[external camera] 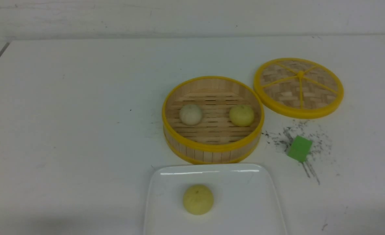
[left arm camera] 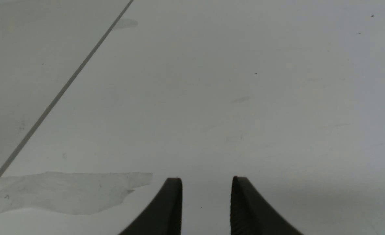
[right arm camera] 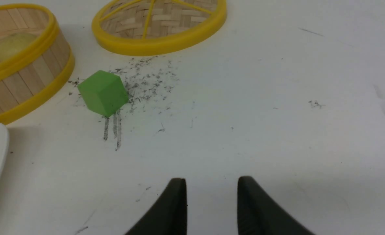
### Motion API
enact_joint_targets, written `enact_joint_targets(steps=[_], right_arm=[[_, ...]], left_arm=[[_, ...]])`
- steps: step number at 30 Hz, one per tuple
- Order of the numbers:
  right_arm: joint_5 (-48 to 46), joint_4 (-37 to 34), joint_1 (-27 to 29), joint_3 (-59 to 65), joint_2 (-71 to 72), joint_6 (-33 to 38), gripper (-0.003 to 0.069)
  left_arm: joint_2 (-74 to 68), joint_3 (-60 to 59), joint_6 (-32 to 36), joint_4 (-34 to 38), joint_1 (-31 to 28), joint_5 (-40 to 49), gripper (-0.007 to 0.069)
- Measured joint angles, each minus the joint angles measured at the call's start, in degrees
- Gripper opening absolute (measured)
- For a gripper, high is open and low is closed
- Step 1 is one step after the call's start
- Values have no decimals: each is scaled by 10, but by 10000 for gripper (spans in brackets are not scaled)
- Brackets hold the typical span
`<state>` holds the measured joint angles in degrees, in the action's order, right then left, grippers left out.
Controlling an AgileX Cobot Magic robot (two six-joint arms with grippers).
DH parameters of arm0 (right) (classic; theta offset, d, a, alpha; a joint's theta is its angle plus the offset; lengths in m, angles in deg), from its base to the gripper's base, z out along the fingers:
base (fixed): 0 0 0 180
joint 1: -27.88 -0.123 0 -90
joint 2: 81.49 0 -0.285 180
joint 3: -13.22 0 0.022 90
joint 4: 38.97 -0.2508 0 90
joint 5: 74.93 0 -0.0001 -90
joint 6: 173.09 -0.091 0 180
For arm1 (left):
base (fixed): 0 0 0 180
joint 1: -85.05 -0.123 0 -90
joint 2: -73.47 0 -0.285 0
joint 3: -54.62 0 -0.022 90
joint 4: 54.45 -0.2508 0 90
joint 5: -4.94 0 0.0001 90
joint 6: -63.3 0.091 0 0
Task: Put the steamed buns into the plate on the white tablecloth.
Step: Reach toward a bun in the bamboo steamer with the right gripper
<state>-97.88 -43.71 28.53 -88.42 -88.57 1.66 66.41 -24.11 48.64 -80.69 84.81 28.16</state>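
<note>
A white tablecloth [external camera: 65, 130] seen from the robot's side. Nearest, in the middle, sits a square white plate [external camera: 251, 202] with one pale yellow bun [external camera: 198, 199] lying on it, left of its centre. Just beyond the plate's far edge stands an open round bamboo steamer [external camera: 212, 148]. It holds two more buns, set apart: an off-white bun [external camera: 191, 114] on the left and a second yellow bun [external camera: 241, 115] on the right. The steamer's woven lid [external camera: 298, 87] lies flat to the far right, presumably set aside so the buns can be reached from above. A small green block [external camera: 299, 148] rests among dark scuff marks to the right of the steamer. About a third of the job looks done. The plate's place close to the steamer likely keeps each carry short.

Neither arm appears in the front view; only the wrist cameras show them. The left gripper [left arm camera: 207, 182] hangs over bare cloth, its two dark fingers parted with nothing between them, and no bun is in its sight. The right gripper [right arm camera: 212, 182] is likewise spread and empty. Its camera takes in the green block, the lid, the steamer wall with the second yellow bun showing over the rim, and a corner of the plate.
</note>
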Motion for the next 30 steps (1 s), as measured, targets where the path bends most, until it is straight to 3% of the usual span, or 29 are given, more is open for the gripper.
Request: enact_joint_targets(steps=[22,24,26,27,30], right_arm=[[3,34,0,0,0,-7,240],[7,7,0,0,0,-28,240],[14,-69,0,2,0,-67,240],[20,-127,0,3,0,-114,240],[29,-219,0,3,0,-167,240]], left_arm=[[0,0,-12,10,0,-1,240],[0,0,-39,38,0,-7,240],[0,0,-101,105,0,-21,240],[0,-1,-181,192,0,-33,240],[0,-1,-286,305,0,-40,240]])
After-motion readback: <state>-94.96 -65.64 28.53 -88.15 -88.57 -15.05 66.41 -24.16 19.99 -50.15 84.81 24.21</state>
